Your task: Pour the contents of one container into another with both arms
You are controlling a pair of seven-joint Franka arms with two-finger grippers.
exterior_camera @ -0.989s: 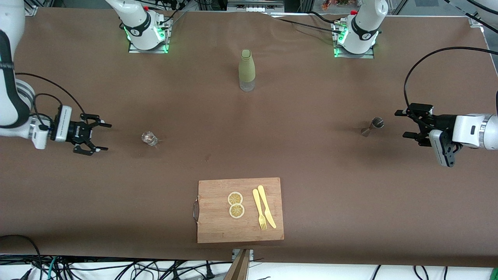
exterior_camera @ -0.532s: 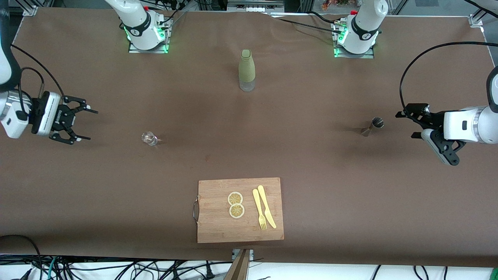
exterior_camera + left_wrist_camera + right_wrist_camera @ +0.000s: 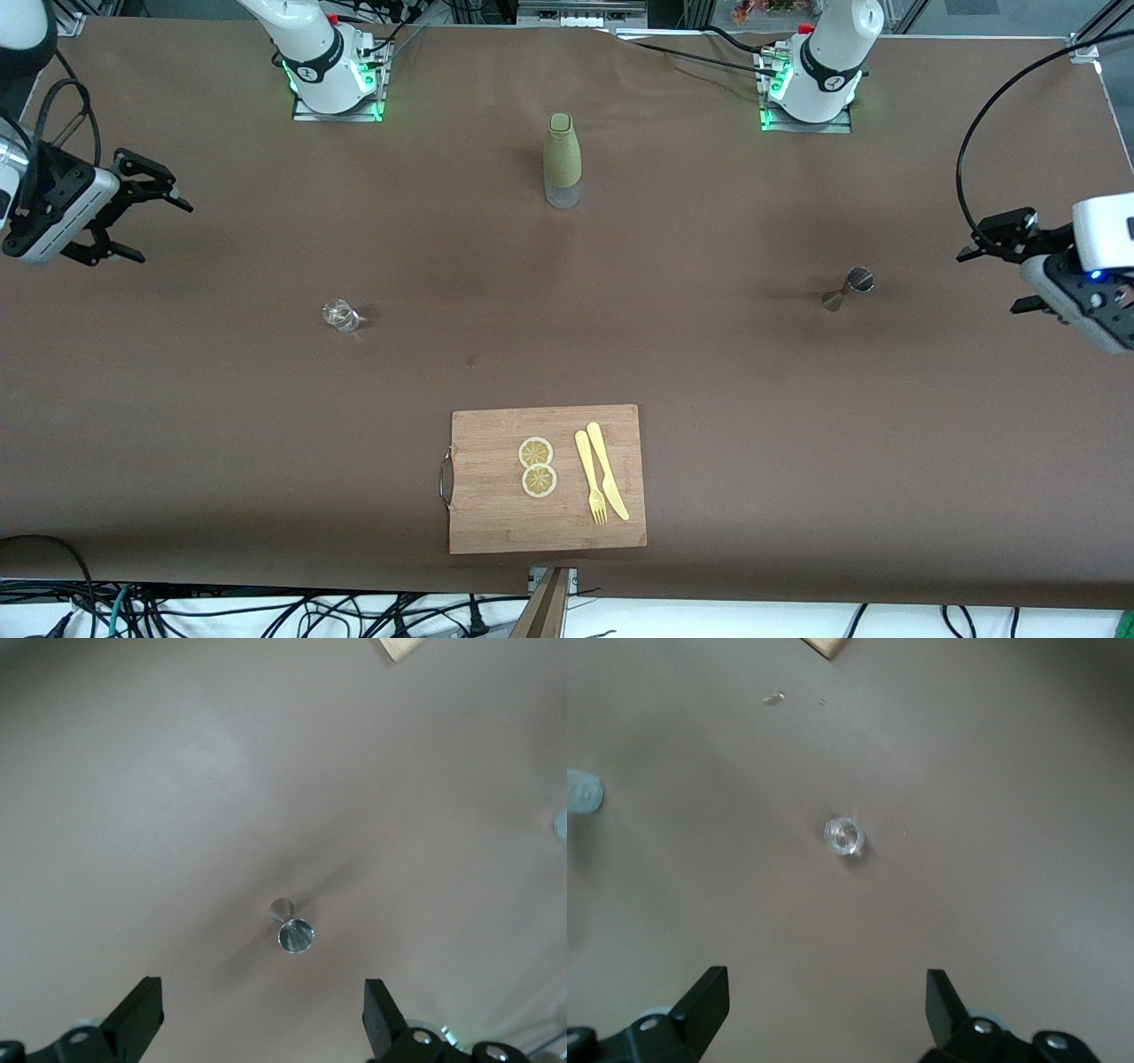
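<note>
Brown-covered table [image 3: 797, 425], seen from the front camera.

Right gripper [image 3: 146, 221]: up in the air over the table's edge at the right arm's end, jaws spread wide, nothing between them. Both black fingers [image 3: 704, 1001] visible in the right wrist view, well apart, framing bare table.

Small clear glass [image 3: 340, 315]: upright on the table toward the right arm's end, well apart from the right gripper. Centred between the fingers in the right wrist view [image 3: 844, 835], seen from above, rim round.

Left gripper [image 3: 997, 270]: in the air over the table's edge at the left arm's end, jaws wide, empty. Fingers [image 3: 142, 1014] far apart in the left wrist view.

Metal jigger [image 3: 849, 288]: standing on the table toward the left arm's end, near the left gripper but not touching. Open cup visible from above in the left wrist view [image 3: 292, 930].

Green bottle [image 3: 563, 159] with clear base: upright, mid-table, between the two arm bases and nearer to the camera than both. Untouched.

Wooden cutting board [image 3: 496, 514]: nearest to the camera, mid-table, metal handle [image 3: 445, 478] on the side toward the right arm's end. On it: two lemon slices [image 3: 537, 466] touching each other, and beside them a yellow fork [image 3: 591, 478] and yellow knife [image 3: 608, 471] lying side by side.

Small dark spot [image 3: 471, 360] on the table cover between glass and board.
</note>
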